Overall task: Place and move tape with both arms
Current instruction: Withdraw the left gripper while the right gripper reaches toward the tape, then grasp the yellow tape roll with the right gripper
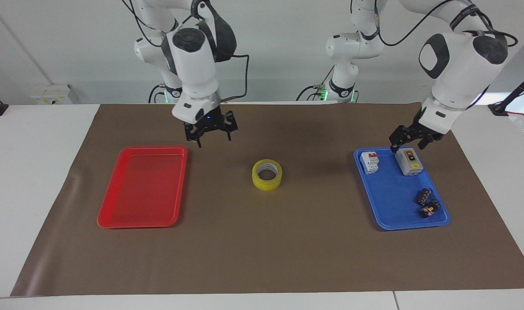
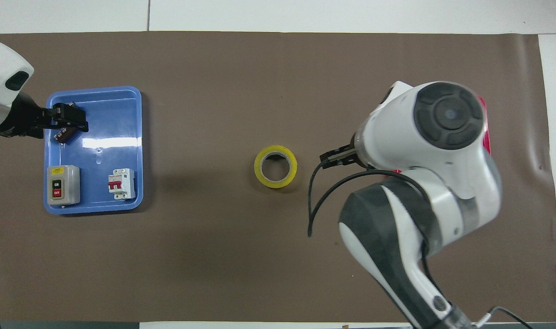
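Observation:
The tape, a yellow roll, lies flat on the brown mat in the middle of the table, with nothing touching it. My right gripper hangs open and empty above the mat, between the tape and the red tray. It is clear of both. My left gripper is open and empty, raised over the blue tray. In the overhead view the right arm hides most of the red tray.
The blue tray holds a white breaker, a grey on-off switch box and small dark parts. The red tray holds nothing. The brown mat covers most of the table.

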